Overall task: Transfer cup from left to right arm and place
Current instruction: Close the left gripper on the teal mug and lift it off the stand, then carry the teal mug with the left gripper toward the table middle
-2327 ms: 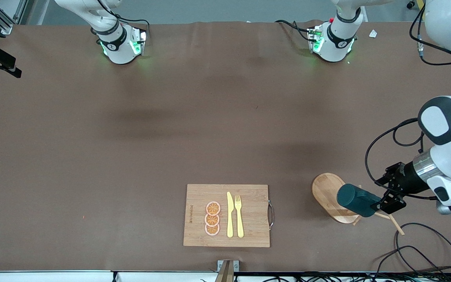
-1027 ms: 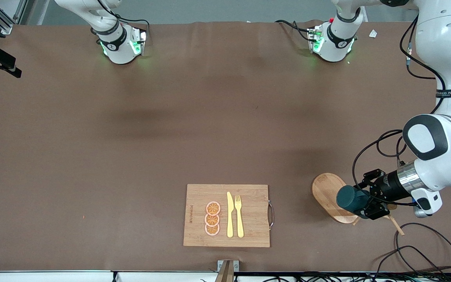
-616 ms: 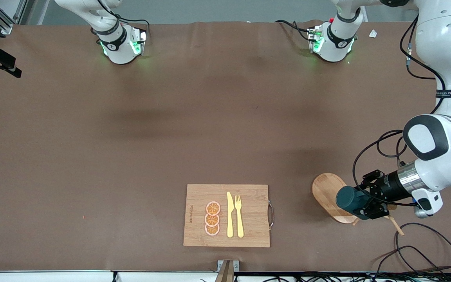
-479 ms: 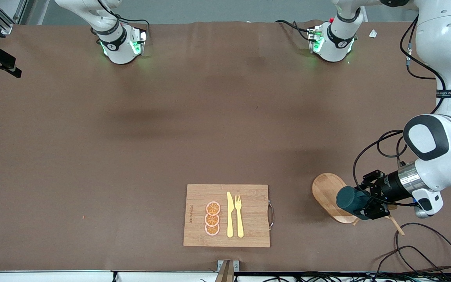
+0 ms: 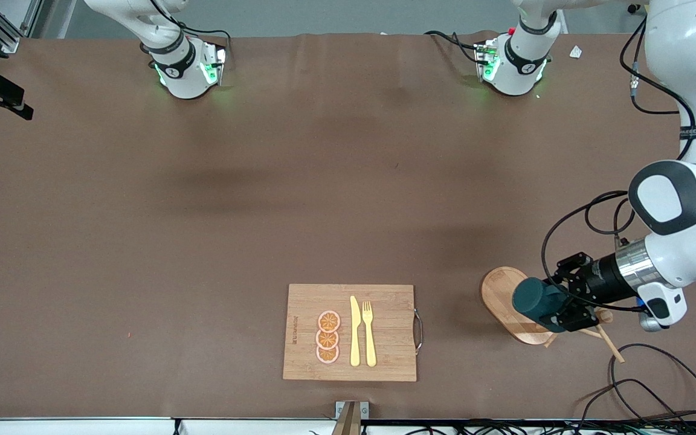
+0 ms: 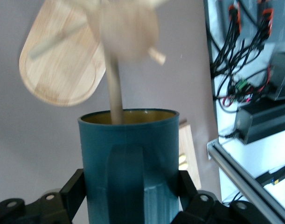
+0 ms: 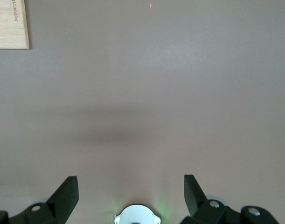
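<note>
Left hand (image 5: 567, 305) clamped shut on cup (image 5: 535, 300), tipped sideways over oval board (image 5: 501, 291) at left arm's end of worktop (image 5: 299, 199). Right hand (image 7: 131, 185) wide open, empty, waiting high over bare worktop. Risks: ribbed cup slipping in side grip; wooden sticks (image 5: 605, 339) snagging during lift; long reach to handover, mistimed release dropping cup.

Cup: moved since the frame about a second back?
Yes. The cup, in the left gripper, has shifted a little toward the right arm's end and slightly up the front view, covering more of the oval wooden board.

Even overhead light, soft shadows; left wrist view seems blurred.
</note>
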Motion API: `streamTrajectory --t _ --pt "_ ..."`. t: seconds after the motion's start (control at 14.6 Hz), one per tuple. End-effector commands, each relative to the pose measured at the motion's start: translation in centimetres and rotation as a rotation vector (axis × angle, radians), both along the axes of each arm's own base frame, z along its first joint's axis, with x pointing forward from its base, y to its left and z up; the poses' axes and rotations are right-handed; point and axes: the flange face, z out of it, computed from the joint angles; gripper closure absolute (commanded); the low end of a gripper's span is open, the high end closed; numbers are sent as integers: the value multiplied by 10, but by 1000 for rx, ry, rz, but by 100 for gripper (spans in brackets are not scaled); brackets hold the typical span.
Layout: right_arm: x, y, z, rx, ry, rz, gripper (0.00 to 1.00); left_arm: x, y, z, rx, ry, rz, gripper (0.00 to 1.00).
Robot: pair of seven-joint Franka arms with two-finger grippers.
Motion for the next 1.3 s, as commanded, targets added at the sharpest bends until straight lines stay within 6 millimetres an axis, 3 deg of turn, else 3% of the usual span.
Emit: streamTrajectory --t 0.0,0.27,0.55,0.89,1.1,1.23 --pt "-8 -1 2 5 -6 12 0 -15 -43 22 61 21 -19 33" --pt "-8 -1 2 5 -6 12 0 -40 -138 19 175 28 -101 33" --pt "-8 -1 2 5 -6 14 0 -78 -238 2 341 -12 -205 33" --pt "-8 -2 2 5 -6 14 0 -145 -353 -33 554 -100 -347 33" --pt "-8 -3 2 5 -7 29 0 -188 -408 -68 702 -184 -413 34" --pt "-8 -3 2 5 -7 29 0 -207 -429 -92 790 -240 -429 34"
